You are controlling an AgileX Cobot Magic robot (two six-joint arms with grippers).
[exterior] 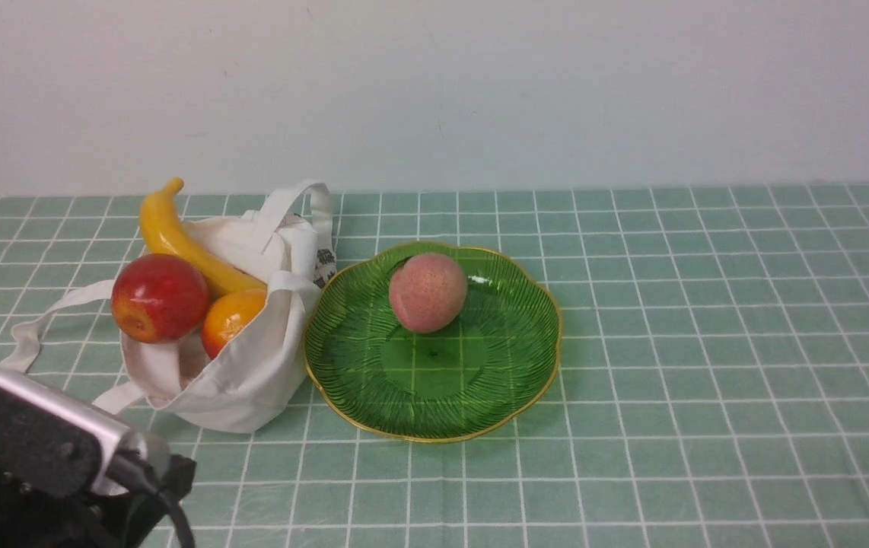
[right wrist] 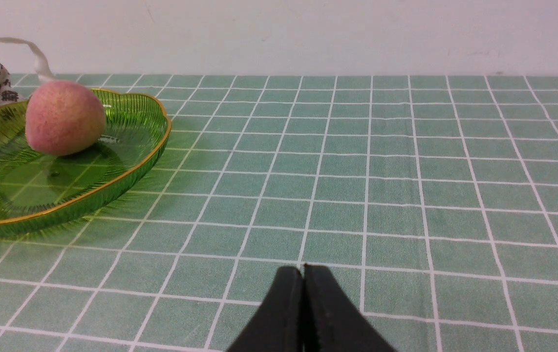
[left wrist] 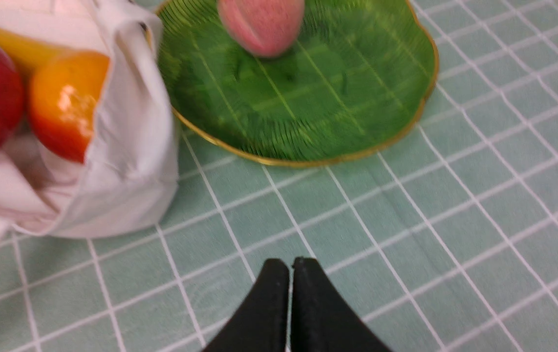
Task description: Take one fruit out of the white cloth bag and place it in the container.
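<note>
The pale pink peach [exterior: 428,292] lies in the green gold-rimmed dish [exterior: 514,380], toward its far side; I also see the peach [right wrist: 64,118] in the dish [right wrist: 127,168] from the right wrist. The white cloth bag [exterior: 252,373] slumps just left of the dish, its mouth open. My left gripper [left wrist: 291,264] is shut and empty, over the tablecloth in front of the bag [left wrist: 127,161] and dish [left wrist: 396,132]. My right gripper [right wrist: 303,270] is shut and empty, well to the right of the dish.
A red apple [exterior: 160,297], an orange [exterior: 230,320] and a yellow banana [exterior: 176,236] sit in the bag's mouth. The left arm's body [exterior: 46,464] fills the near left corner. A white wall stands behind the table.
</note>
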